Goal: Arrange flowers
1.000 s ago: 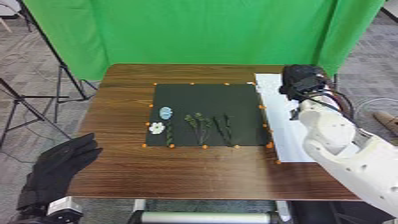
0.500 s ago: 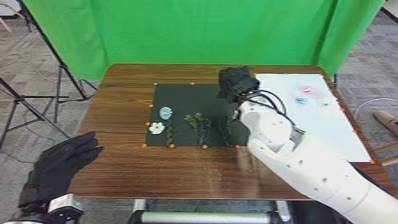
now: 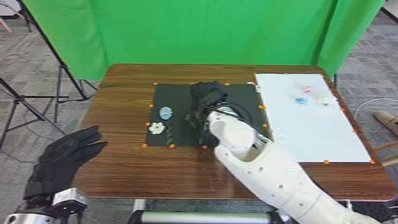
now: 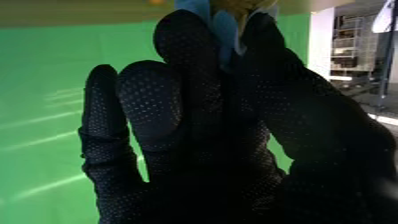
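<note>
Over the upper middle of the black mat (image 3: pixel 244 92), my right hand (image 3: pixel 207 94) appears in the head view. In the right wrist view, my right hand (image 4: pixel 213 160) pinches a light blue flower (image 4: pixel 226 31) with a tan centre between thumb and fingers. On the mat's left part lie a blue flower (image 3: pixel 166 113) and, below it, a white flower (image 3: pixel 157 128), with a green stem beside them. More greenery (image 3: pixel 193 120) is partly hidden by the right arm. My left hand (image 3: pixel 64 157) stays nearly closed off the table's left edge.
A white sheet (image 3: pixel 311 135) to the mat's right holds a pink flower (image 3: pixel 306 89), a small blue flower (image 3: pixel 302 100) and a whitish flower (image 3: pixel 327 101). Orange dots line the mat and sheet. A green curtain (image 3: pixel 213 30) hangs behind the table (image 3: pixel 133 175).
My right hand has moved left from above the white sheet to above the mat, uncovering the flowers on the sheet. My left hand has shifted slightly.
</note>
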Controlling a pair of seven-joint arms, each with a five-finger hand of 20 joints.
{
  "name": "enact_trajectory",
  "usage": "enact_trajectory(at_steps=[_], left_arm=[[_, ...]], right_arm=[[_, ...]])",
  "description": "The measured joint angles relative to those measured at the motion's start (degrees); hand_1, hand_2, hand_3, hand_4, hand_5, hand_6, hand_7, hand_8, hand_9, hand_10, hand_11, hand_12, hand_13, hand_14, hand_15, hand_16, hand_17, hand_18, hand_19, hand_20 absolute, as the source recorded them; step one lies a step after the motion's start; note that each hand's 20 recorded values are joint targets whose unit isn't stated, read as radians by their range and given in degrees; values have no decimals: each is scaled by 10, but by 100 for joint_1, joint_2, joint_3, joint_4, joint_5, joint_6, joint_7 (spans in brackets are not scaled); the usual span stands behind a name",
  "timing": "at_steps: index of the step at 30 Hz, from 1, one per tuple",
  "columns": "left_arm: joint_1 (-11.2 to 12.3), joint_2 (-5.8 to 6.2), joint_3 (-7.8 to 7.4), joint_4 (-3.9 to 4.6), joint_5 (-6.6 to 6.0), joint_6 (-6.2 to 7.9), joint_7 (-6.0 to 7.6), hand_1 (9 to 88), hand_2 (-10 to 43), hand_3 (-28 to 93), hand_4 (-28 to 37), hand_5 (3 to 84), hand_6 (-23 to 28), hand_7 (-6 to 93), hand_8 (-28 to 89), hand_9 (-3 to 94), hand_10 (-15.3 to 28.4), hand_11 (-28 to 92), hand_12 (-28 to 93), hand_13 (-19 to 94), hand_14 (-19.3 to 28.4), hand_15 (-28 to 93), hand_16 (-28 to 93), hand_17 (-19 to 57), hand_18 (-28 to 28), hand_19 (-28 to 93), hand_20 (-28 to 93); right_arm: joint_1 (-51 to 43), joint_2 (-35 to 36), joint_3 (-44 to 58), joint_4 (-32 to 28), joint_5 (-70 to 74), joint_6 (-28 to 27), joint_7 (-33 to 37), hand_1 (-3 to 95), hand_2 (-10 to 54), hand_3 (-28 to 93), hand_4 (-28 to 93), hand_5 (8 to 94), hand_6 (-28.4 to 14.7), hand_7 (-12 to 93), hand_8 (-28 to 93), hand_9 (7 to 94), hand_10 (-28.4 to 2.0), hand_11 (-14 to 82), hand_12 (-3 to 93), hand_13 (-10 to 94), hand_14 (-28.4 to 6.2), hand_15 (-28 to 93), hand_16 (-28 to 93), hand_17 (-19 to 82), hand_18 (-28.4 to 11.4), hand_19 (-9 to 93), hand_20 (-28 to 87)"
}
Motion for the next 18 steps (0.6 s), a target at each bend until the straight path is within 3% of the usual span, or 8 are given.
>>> enact_trajectory(at_steps=[10, 18], left_arm=[[-299, 39, 8, 73, 43, -135, -149, 249, 38, 842, -157, 433, 101, 212, -135, 364, 175, 350, 78, 285, 220, 479, -80, -84, 205, 538, 179], [-279, 60, -5, 74, 41, -154, -169, 249, 39, 845, -154, 433, 102, 210, -135, 364, 177, 351, 76, 282, 224, 483, -81, -85, 206, 537, 182]], right_arm=[[-66, -228, -79, 205, -356, -31, -4, 484, -74, 765, -283, 833, 22, 201, 17, 810, -81, 346, 351, 661, -82, 725, 257, 238, -219, 825, 196], [-70, -222, -46, 209, -234, -84, 88, 444, -95, 793, -283, 772, -4, 220, -5, 752, -88, 339, 386, 605, -99, 734, 281, 201, -226, 801, 225]])
